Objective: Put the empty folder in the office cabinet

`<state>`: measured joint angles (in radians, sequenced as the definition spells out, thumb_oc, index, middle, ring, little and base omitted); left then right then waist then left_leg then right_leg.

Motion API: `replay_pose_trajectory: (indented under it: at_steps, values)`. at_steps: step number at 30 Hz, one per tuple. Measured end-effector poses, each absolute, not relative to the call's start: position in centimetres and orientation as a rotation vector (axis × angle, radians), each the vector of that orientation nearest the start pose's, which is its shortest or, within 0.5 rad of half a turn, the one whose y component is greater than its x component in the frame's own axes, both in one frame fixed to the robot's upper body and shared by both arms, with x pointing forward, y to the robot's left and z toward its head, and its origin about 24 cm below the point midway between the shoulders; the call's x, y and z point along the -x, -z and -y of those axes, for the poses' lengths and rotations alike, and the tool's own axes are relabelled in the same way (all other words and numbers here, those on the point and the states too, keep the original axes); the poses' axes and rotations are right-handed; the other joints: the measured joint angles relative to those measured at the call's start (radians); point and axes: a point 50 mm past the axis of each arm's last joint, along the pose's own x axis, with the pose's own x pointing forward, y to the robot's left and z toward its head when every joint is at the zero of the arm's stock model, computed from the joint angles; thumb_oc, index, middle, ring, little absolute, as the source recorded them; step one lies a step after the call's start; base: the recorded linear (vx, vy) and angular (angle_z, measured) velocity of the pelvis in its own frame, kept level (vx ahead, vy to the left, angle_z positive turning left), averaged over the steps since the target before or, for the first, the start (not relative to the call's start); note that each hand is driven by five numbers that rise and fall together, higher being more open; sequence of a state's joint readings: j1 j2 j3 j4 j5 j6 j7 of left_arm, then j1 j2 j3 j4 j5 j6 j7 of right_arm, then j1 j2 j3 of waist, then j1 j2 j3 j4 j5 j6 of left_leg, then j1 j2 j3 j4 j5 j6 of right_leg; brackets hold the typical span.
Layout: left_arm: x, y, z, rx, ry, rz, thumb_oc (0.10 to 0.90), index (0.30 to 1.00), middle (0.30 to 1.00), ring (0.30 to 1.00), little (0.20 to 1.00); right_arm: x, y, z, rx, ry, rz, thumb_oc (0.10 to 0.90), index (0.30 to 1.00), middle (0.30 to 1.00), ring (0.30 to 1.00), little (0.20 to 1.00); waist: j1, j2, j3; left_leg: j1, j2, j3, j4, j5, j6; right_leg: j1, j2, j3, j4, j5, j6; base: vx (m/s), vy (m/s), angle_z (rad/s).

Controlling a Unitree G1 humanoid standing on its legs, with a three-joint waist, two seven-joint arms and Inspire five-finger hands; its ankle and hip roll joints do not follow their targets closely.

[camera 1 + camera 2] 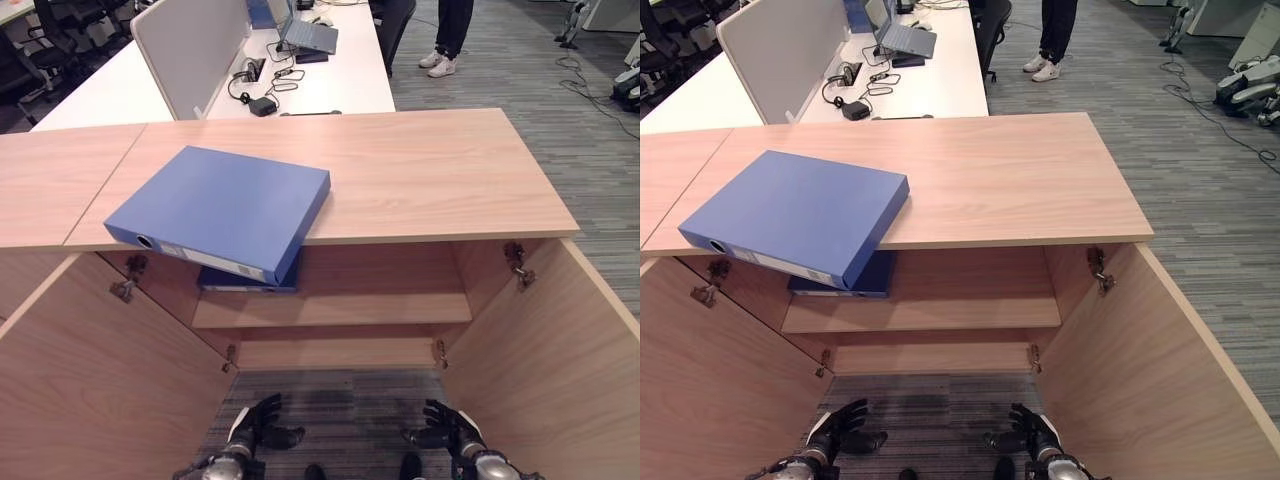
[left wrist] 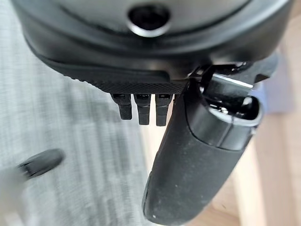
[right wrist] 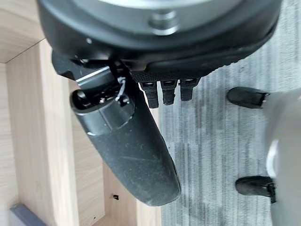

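The cabinet (image 1: 400,200) is pale wood-grain laminate, matt and smooth on its top, doors and shelf (image 1: 340,310), with small dull metal hinges (image 1: 515,262) at the door edges. The blue folder (image 1: 220,208) looks like smooth plastic-coated board with a slight sheen, a paper label along its spine and a metal-ringed finger hole. The floor (image 1: 580,130) is grey carpet, rough and striped. The left hand (image 2: 188,160) and right hand (image 3: 127,150) are black plastic, the thumbs semi-gloss and scuffed, the palm edges finely textured.
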<state>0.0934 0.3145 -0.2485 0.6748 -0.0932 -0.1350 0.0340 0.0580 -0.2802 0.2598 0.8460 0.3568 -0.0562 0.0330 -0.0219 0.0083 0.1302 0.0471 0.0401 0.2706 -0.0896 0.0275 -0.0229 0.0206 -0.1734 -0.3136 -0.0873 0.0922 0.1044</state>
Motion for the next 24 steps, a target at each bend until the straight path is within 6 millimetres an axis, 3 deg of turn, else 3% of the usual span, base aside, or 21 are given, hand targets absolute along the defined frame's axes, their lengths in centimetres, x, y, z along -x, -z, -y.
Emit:
replay_pose_trajectory:
  at_steps: [3,4,7,15,18,24]
  values:
    - [-18.4,8.1,-21.3,-0.396,0.091,-0.511,0.8,0.9,0.9,0.9,0.9,-14.1,13.0,21.0,0.02,0.025,-0.863,0.8,0.9,0.9,0.9,0.9,0.002,-0.008,-0.001,-0.005,0.001,-0.005,0.0,0.018,0.005,0.001,0.001,-0.017,0.0,0.012,-0.005,-0.01,-0.052,0.12]
    - [-19.6,6.5,-21.7,-0.535,0.089,-0.409,0.8,0.9,0.9,0.9,0.9,-14.1,13.0,20.8,0.019,0.027,-0.85,0.8,0.9,0.9,0.9,0.9,0.007,-0.014,-0.002,-0.003,0.004,-0.01,0.001,0.022,0.004,0.008,0.004,-0.025,0.0,0.013,-0.005,-0.01,-0.052,0.11]
    - [-20.8,4.6,-21.9,-0.686,0.05,-0.262,0.8,0.9,0.9,0.9,0.9,-13.9,12.9,20.7,0.018,0.038,-0.825,0.8,0.9,0.9,0.9,0.9,0.029,-0.019,-0.003,0.005,0.009,-0.019,0.004,0.025,0.001,0.022,0.009,-0.039,0.0,0.01,-0.003,0.0,-0.04,0.1]
    - [-19.5,4.8,-22.6,-0.744,-0.068,-0.23,0.8,0.9,0.9,0.9,0.9,-14.3,12.5,20.6,0.018,0.052,-0.789,0.8,0.9,0.9,0.9,0.9,0.056,-0.035,-0.005,0.008,0.014,-0.037,0.001,0.028,-0.005,0.037,0.013,-0.055,-0.001,0.003,-0.006,-0.01,-0.038,0.07]
    - [-18.3,4.9,-23.5,-0.729,-0.136,-0.259,0.8,0.9,0.9,0.9,0.9,-14.2,12.6,20.3,0.013,0.059,-0.795,0.8,0.9,0.9,0.9,0.9,0.066,-0.061,-0.008,0.007,0.016,-0.051,0.001,0.029,-0.008,0.04,0.015,-0.063,0.0,0.001,-0.006,0.0,-0.06,0.09]
    - [-18.9,3.0,-23.0,-0.629,-0.234,-0.175,0.8,0.9,0.9,0.9,0.9,-14.0,12.8,19.3,-0.002,0.059,-0.802,0.8,0.9,0.9,0.9,0.9,0.107,-0.079,-0.01,0.009,0.016,-0.067,0.001,0.032,-0.009,0.058,0.016,-0.083,-0.001,-0.003,-0.007,-0.01,-0.051,0.1]
